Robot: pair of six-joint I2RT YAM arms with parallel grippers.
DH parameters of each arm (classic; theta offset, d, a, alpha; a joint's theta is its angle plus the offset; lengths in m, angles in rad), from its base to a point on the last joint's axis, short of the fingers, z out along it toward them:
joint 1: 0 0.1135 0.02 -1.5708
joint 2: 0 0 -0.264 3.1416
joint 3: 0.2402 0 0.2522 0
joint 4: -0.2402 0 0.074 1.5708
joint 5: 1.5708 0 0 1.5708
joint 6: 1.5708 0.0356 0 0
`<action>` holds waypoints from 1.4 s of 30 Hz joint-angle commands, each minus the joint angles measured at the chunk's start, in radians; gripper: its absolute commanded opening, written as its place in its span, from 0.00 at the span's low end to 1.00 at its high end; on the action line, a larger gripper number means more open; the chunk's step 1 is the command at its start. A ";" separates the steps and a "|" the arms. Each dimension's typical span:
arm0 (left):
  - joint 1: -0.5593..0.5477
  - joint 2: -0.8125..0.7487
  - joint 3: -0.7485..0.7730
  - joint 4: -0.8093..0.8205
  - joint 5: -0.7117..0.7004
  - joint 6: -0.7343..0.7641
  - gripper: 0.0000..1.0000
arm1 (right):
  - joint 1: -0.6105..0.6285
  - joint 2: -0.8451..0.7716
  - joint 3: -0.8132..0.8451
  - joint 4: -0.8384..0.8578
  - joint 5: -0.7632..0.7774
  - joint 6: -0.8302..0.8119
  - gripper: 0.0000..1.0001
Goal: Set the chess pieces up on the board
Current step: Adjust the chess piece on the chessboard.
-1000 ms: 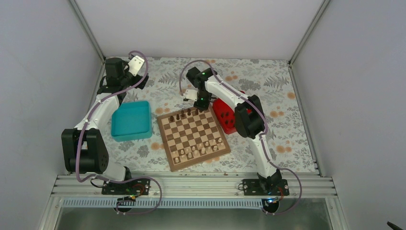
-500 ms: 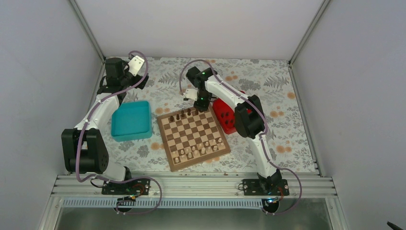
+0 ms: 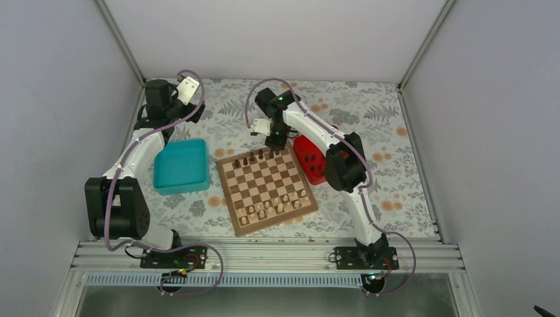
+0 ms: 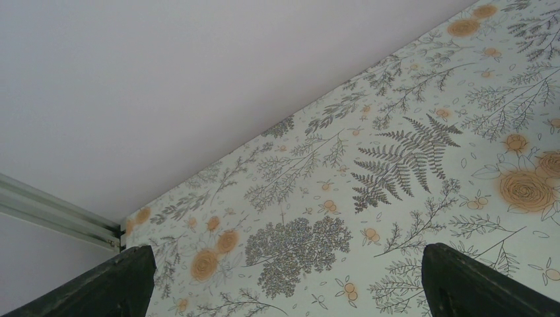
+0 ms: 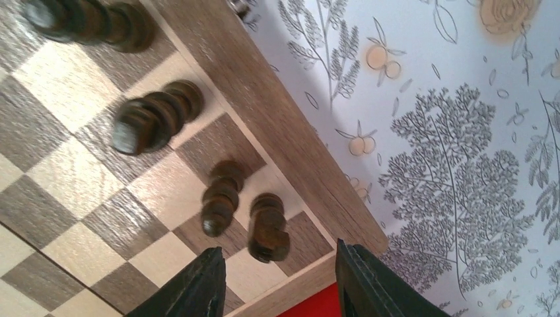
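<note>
Right wrist, right hand released above chess pieces at the board corner, left hand released over counter.

A teal tray sits on a floral cloth. Well to the right of the teal tray stands a red tray holding small dark bits. Pale cream chessmen cluster right of the teal tray and nearer; a metal rail runs nearer still
</note>
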 commanded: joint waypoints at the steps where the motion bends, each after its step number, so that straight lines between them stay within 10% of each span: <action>1: -0.003 -0.004 -0.008 0.009 0.009 0.008 1.00 | 0.041 -0.045 0.008 -0.011 -0.019 -0.030 0.45; 42: -0.004 -0.010 -0.015 0.009 0.007 0.011 1.00 | 0.046 0.031 -0.039 0.024 0.003 -0.024 0.32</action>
